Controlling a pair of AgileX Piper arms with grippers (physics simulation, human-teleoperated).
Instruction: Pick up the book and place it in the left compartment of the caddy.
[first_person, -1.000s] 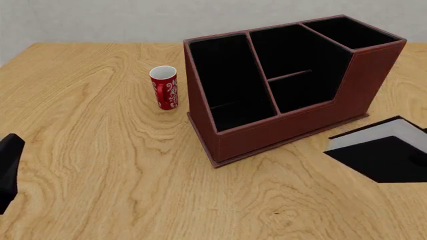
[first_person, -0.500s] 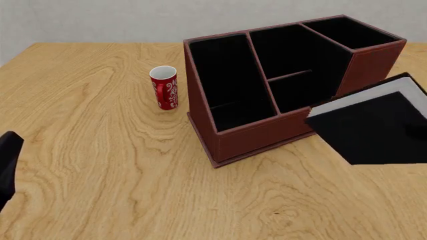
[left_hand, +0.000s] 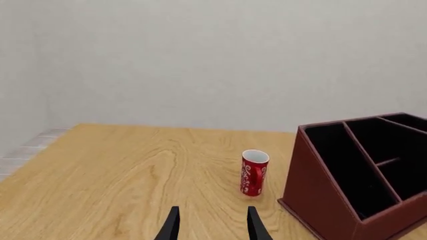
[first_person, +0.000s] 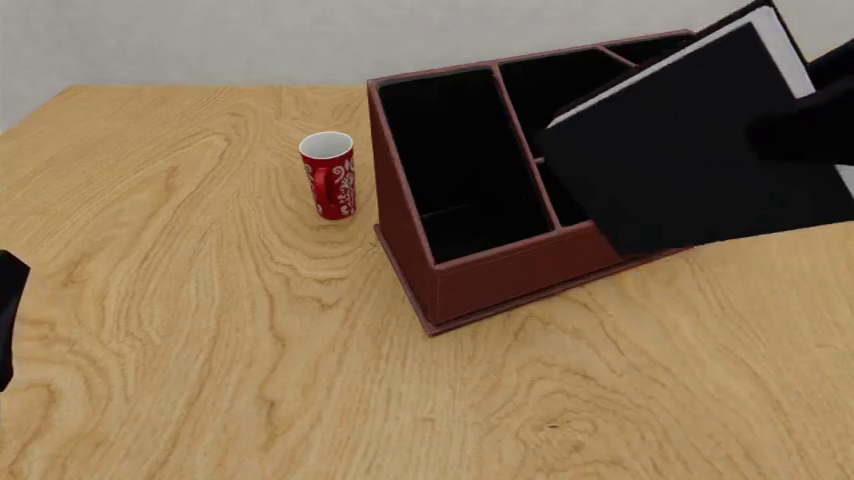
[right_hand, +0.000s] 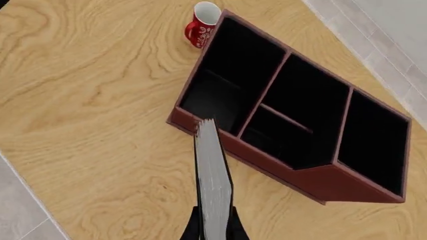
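Observation:
My right gripper (first_person: 809, 132) is shut on the thick black book (first_person: 687, 150) and holds it tilted in the air, in front of the caddy's middle and right sections. In the right wrist view the book's white page edge (right_hand: 212, 175) runs out from between the jaws of my right gripper (right_hand: 213, 229), its far end over the front wall by the left compartment (right_hand: 227, 80). The reddish-brown caddy (first_person: 497, 272) stands on the table with its left compartment (first_person: 454, 160) showing open and black. My left gripper (left_hand: 212, 230) is open and empty, low over the table.
A red cup (first_person: 328, 175) with a white pattern stands just left of the caddy; it also shows in the left wrist view (left_hand: 253, 172) and the right wrist view (right_hand: 202, 17). The left arm (first_person: 7, 300) is at the table's left edge. The caddy (left_hand: 323, 200) is right of the cup.
My right gripper has lifted the book from low beside the caddy's right front corner, up and to the left, so it now covers the middle and right sections. The left arm has barely moved.

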